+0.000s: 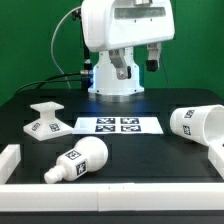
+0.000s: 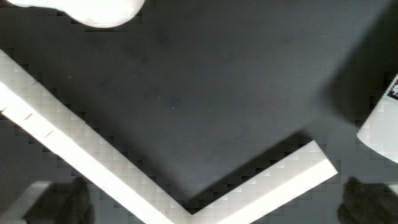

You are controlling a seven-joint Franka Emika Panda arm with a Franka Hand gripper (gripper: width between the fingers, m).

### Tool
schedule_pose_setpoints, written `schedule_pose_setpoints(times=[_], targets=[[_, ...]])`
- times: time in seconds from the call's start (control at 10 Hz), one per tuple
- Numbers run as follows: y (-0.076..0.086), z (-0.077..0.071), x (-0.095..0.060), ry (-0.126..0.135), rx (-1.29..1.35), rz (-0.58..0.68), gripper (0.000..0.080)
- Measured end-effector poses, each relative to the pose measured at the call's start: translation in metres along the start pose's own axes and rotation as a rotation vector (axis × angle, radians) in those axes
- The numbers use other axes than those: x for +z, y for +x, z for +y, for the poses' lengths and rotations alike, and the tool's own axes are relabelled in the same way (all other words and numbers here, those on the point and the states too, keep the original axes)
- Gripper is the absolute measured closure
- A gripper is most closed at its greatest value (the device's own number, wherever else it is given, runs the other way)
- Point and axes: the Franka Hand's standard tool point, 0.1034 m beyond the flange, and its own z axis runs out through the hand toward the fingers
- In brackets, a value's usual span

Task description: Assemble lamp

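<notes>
Hanging high over the front of the desk, the arm holds its fingers spread wide, gripping nothing. In the wrist view, mostly dark surface and a corner of the white rail lie beneath them.

The lamp's three parts lie apart from one another. The base sits toward the exterior view's left, just beside the end of the marker board, with open surface between it and the left rail. The bulb lies on its side nearer the front, its narrow end pointing toward the front-left corner and close to the front rail. The shade lies on its side at the exterior view's right, very near the right rail; whether they touch I cannot tell.

A broad stretch of bare desk runs between bulb and shade, in front of the marker board. The raised rail bounds the left, front and right edges.
</notes>
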Motion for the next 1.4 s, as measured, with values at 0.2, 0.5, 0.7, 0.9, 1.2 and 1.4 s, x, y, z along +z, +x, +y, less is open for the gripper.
schedule_pose_setpoints(times=[0.2, 0.5, 0.7, 0.9, 1.2, 1.4], targets=[[0.0, 0.0, 0.0, 0.0, 0.0, 0.0, 0.01], [0.0, 0.0, 0.001, 0.002, -0.001, -0.002, 0.01], [-0.024, -0.001, 0.002, -0.002, 0.033, -0.014, 0.01], [-0.098, 0.0, 0.014, 0.026, 0.134, -0.057, 0.01], [-0.111, 0.011, 0.013, 0.027, 0.129, -0.061, 0.01], [-0.112, 0.01, 0.014, 0.03, 0.13, -0.063, 0.01]])
